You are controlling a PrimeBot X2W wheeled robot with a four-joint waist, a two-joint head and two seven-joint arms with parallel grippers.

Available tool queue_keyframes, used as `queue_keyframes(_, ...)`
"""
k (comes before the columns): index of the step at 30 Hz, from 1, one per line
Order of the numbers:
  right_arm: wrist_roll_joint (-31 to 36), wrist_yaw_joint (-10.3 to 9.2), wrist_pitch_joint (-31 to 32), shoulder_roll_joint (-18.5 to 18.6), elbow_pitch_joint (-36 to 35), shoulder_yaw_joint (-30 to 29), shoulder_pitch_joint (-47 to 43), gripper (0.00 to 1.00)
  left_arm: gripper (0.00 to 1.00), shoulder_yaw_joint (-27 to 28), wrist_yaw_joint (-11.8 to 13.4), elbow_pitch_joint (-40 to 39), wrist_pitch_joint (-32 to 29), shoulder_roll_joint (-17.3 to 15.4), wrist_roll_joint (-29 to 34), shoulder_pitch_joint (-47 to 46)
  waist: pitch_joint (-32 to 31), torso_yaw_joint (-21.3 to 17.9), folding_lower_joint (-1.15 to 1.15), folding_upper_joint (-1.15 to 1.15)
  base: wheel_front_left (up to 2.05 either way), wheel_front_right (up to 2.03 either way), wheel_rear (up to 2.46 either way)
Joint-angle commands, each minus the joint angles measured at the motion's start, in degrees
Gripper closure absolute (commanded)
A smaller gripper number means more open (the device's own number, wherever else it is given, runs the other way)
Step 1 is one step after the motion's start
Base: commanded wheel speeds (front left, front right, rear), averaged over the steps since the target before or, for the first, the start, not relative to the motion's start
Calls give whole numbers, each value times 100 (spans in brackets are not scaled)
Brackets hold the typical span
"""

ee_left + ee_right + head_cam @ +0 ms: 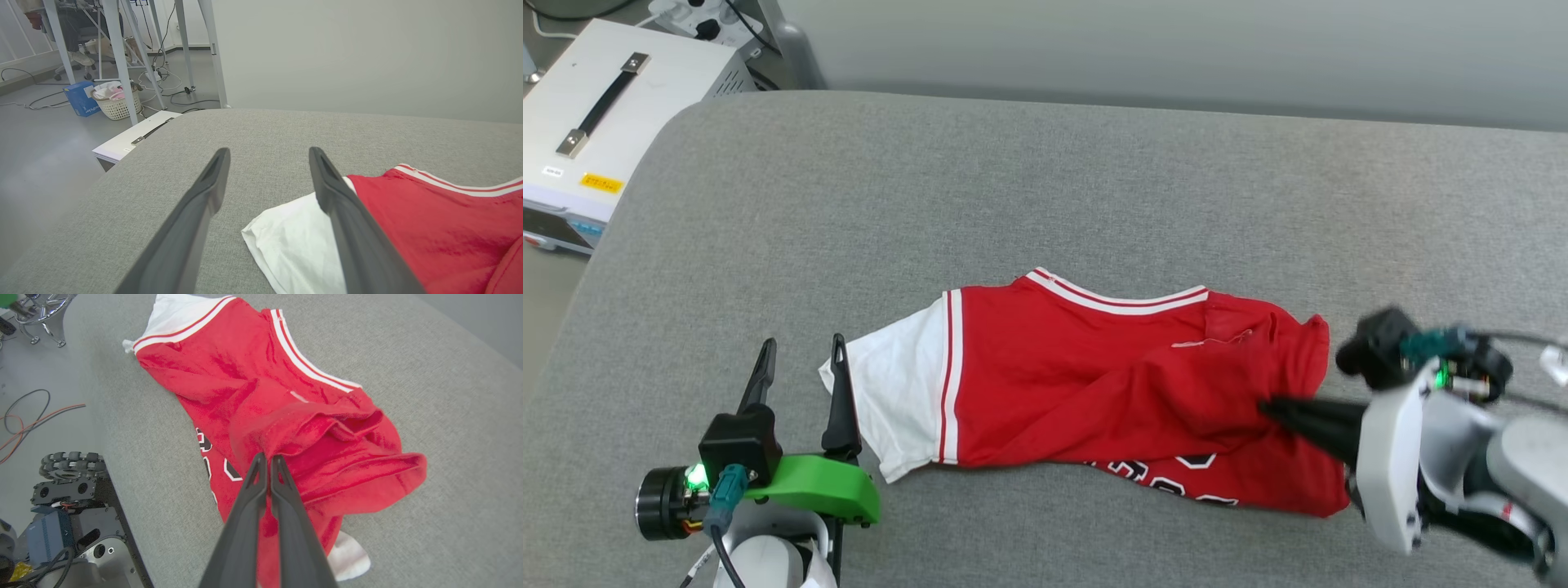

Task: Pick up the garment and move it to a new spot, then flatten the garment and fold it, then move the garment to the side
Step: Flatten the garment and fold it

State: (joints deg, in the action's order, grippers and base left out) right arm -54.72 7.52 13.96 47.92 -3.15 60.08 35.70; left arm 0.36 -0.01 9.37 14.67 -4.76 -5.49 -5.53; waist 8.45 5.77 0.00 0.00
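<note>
While the left pincer (800, 359) stands wide beside its white sleeve, the garment (1086, 367) has a red fold pinched in the right pincer (267, 457).

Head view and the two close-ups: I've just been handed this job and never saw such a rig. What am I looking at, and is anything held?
It is a wheeled robot with two arms, each ending in a two-fingered claw. The wide picture comes from a camera on its head, looking down at a grey padded table. The other two come from cameras on the wrists, looking along each claw's fingers. On the table lies the garment, a red jersey with white sleeves, crumpled, some black print showing at its near edge. The right claw is shut on a raised fold of the red cloth. The left claw stands open beside the white sleeve, holding nothing.
</note>
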Motion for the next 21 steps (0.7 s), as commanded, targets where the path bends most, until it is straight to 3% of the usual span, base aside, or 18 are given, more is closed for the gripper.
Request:
queue_keyframes(1, -39, -3, 19, 24, -17, -72, -338, 100, 0, 32, -29, 10, 33, 35, 57, 125, -61, -25, 0, 0, 0, 0, 0)
queue_keyframes(10, -10, -3, 18, -250, 527, -693, -2166, 100, 0, 101, -67, -11, 33, 51, 127, 199, -49, -6, 0, 0, 0, 0, 0)
queue_keyframes(17, 324, -3, -34, -735, 1131, -1070, -2870, 100, 0, 122, -81, 31, 33, 65, 169, 208, -70, 1, 0, 0, 0, 0, 0)
queue_keyframes(18, 367, -3, -111, -817, 1150, -1201, -2911, 95, 0, 126, -83, 39, 33, 66, 177, 216, -84, -6, 0, 0, 0, 0, 0)
queue_keyframes(19, 391, -3, -178, -871, 1139, -1325, -2938, 69, 0, 130, -85, 44, 33, 67, 183, 225, -96, -11, 0, 0, 0, 0, 0)
queue_keyframes(20, 470, -3, -282, -913, 1099, -1498, -2952, 0, 0, 134, -86, 47, 33, 67, 191, 234, -112, -18, 0, 0, 0, 0, 0)
queue_keyframes(21, 532, -3, -355, -940, 1050, -1644, -2968, 0, 0, 138, -86, 46, 33, 67, 198, 242, -124, -25, 0, 0, 0, 0, 0)
